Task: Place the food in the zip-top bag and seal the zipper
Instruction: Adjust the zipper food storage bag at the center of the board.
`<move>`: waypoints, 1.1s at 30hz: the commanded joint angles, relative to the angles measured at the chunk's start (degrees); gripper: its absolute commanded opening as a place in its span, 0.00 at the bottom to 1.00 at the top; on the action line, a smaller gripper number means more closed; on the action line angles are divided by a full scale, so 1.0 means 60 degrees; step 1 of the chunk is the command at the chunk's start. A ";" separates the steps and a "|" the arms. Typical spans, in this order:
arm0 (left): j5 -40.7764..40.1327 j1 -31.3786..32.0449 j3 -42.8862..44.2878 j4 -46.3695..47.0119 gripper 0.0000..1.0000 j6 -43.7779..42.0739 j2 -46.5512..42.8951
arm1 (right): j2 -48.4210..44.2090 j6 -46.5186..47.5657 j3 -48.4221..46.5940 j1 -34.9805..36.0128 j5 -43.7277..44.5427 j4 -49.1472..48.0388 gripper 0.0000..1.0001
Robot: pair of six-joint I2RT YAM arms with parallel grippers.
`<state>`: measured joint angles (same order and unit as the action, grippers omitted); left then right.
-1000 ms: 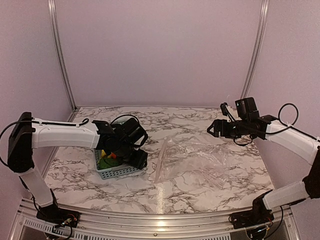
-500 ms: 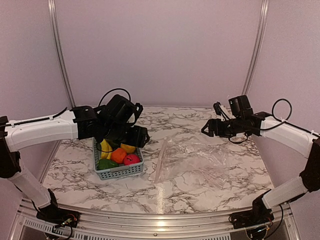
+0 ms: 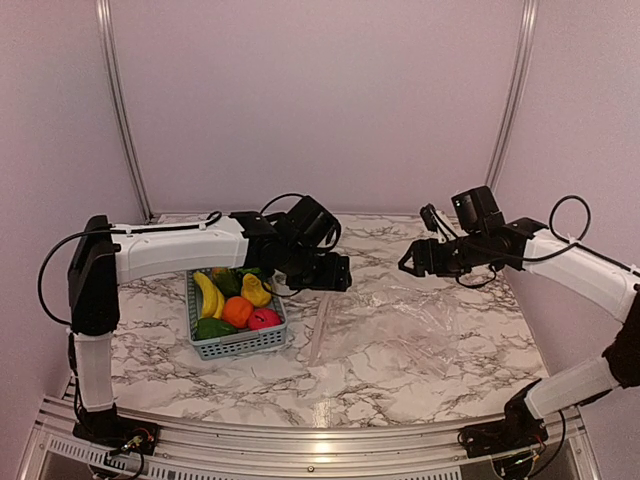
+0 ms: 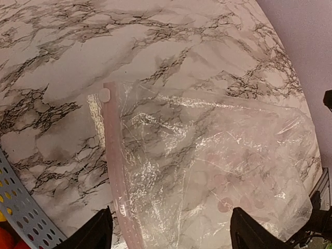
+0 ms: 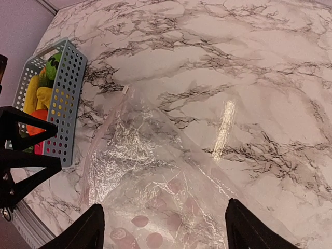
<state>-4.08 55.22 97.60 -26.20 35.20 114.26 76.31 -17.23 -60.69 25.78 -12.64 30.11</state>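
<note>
The food [image 3: 237, 301], yellow bananas plus orange, red and green pieces, lies in a grey-blue mesh basket [image 3: 240, 344] at the left. The zip-top bag [image 3: 405, 330] lies flat and clear on the marble to the right of the basket. Its zipper [image 4: 114, 171] runs along the edge nearest the basket, with the slider tab [image 4: 104, 95] at the far end. My left gripper [image 3: 336, 274] hovers open above the zipper edge, holding nothing. My right gripper [image 3: 411, 262] hangs open above the bag's far side, also holding nothing.
In the right wrist view the basket [image 5: 63, 106] stands left of the bag [image 5: 155, 171], with the left arm's black fingers [image 5: 23, 155] in front of it. Pink walls and metal posts close in the marble table [image 3: 200, 380].
My left arm has swung right from over the basket to over the bag's zipper edge, its jaws opening wider. My right gripper has drifted slightly left toward the bag.
</note>
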 commanded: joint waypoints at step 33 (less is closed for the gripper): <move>0.0112 -0.1184 -0.1485 -0.0738 0.81 -0.0302 -0.1634 | 0.1442 0.0553 0.0587 -0.1308 0.2419 0.1328 0.23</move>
<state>-0.56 49.43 91.66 -28.10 35.11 109.73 80.71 -20.82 -53.17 19.68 2.96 46.00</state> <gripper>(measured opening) 0.806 0.359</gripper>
